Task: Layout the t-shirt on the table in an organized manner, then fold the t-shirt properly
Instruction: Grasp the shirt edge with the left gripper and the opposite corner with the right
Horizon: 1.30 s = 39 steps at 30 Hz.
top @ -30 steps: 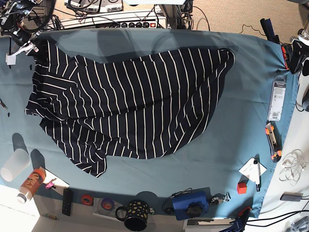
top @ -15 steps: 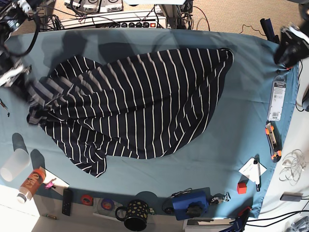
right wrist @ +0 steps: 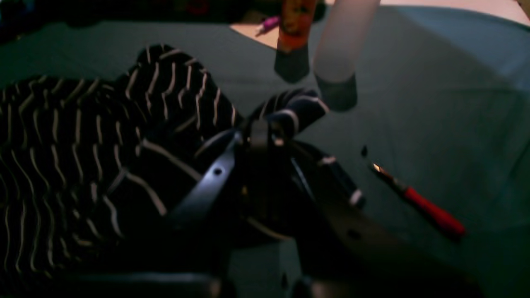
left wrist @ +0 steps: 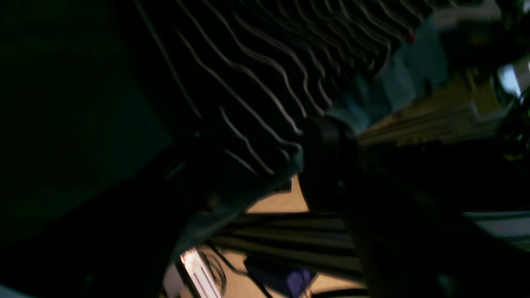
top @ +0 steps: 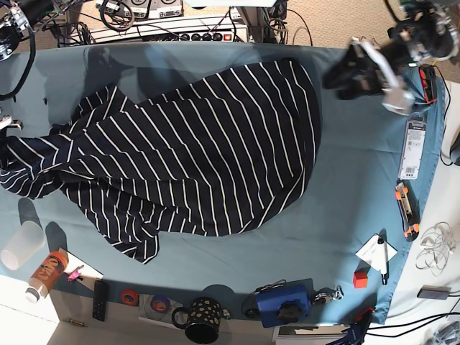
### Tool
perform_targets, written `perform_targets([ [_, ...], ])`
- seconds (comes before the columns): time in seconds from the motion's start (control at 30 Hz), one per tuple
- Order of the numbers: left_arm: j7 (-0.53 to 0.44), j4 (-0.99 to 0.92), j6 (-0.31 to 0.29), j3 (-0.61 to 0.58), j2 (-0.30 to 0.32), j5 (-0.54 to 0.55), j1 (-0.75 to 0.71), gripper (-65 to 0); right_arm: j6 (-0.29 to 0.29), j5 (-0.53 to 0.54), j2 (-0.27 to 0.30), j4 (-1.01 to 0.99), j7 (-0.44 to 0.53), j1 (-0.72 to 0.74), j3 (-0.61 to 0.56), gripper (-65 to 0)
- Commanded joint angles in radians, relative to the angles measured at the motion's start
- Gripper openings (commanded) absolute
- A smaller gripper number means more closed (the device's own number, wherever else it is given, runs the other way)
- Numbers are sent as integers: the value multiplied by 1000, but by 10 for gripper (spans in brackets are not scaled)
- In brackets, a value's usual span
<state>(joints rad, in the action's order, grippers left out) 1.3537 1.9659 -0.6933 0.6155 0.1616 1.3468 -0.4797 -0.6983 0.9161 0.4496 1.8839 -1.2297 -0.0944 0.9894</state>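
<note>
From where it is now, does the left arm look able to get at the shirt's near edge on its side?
Probably yes. The left gripper hangs open beside the t-shirt, apart from the cloth, with only bare table between them. The right gripper is shut on the far end and not in the way.

Soft matt t-shirt (top: pixel 194 158) on matt cloth table (top: pixel 359 180).

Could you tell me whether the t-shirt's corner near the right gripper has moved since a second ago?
Yes. The t-shirt corner, pinched in the right gripper, has been dragged toward the base view's left table edge, nearer the translucent cup.
</note>
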Motion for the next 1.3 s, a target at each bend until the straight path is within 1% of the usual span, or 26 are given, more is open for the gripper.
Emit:
perform_targets([
  [0.0, -2, 15, -5, -22, 11, 14, -3, -334, 0, 18, 27, 12, 35, 9, 6, -650],
  [0.1, 40, 15, -5, -102, 11, -12, -3, -334, 0, 18, 27, 12, 34, 9, 6, -650],
  [0.17, 43, 15, -2, -149, 10, -13, -3, -334, 0, 17, 27, 12, 34, 9, 6, -650],
  [0.2, 42, 15, 8, -167, 10, -19, -3, -334, 0, 17, 27, 12, 33, 9, 6, -650],
  [0.27, 16, 15, 29, -192, 4, -99, -3, -334, 0, 17, 27, 12, 32, 9, 6, -650],
  [0.33, -26, 15, 80, -201, -10, -201, -4, -334, 0, 16, 27, 12, 26, 8, 6, -650],
  [0.37, -48, 15, 98, -201, -15, -229, -6, -334, 0, 17, 27, 12, 24, 8, 6, -650],
  [0.43, -63, 14, 119, -201, -18, -243, -8, -334, 0, 17, 27, 12, 21, 8, 6, -650],
  [0.53, -63, 13, 122, -201, -18, -267, -8, -334, 0, 17, 27, 12, 21, 8, 6, -650],
  [0.63, -84, -8, 156, -201, -18, -312, -8, -334, 0, 17, 27, 12, 21, 8, 6, -650],
  [0.73, -87, -43, 166, -201, -18, -319, -8, -334, 0, 17, 27, 12, 11, 8, 6, -650],
  [0.77, -87, -56, 179, -201, -18, -319, -8, -334, 0, 17, 27, 12, 7, 8, 6, -650],
  [0.83, -85, -79, 181, -201, -18, -317, -9, -334, 0, 17, 27, 12, 2, 8, 6, -650],
  [0.93, -77, -86, 178, -201, -18, -277, -18, -334, 0, 17, 27, 12, -5, 8, 6, -650],
  [0.97, -78, -86, 168, -201, -21, -262, -20, -334, 0, 17, 27, 12, -5, 8, 6, -650],
  [1.03, -80, -86, 157, -201, -35, -261, -21, -334, 0, 17, 27, 12, -5, 8, 6, -650],
  [1.17, -98, -86, 154, -207, -81, -262, -21, -334, 0, 18, 27, 12, -5, 8, 6, -650],
  [1.27, -114, -86, 154, -246, -83, -262, -19, -334, 0, 17, 27, 12, -5, 8, 6, -650],
])
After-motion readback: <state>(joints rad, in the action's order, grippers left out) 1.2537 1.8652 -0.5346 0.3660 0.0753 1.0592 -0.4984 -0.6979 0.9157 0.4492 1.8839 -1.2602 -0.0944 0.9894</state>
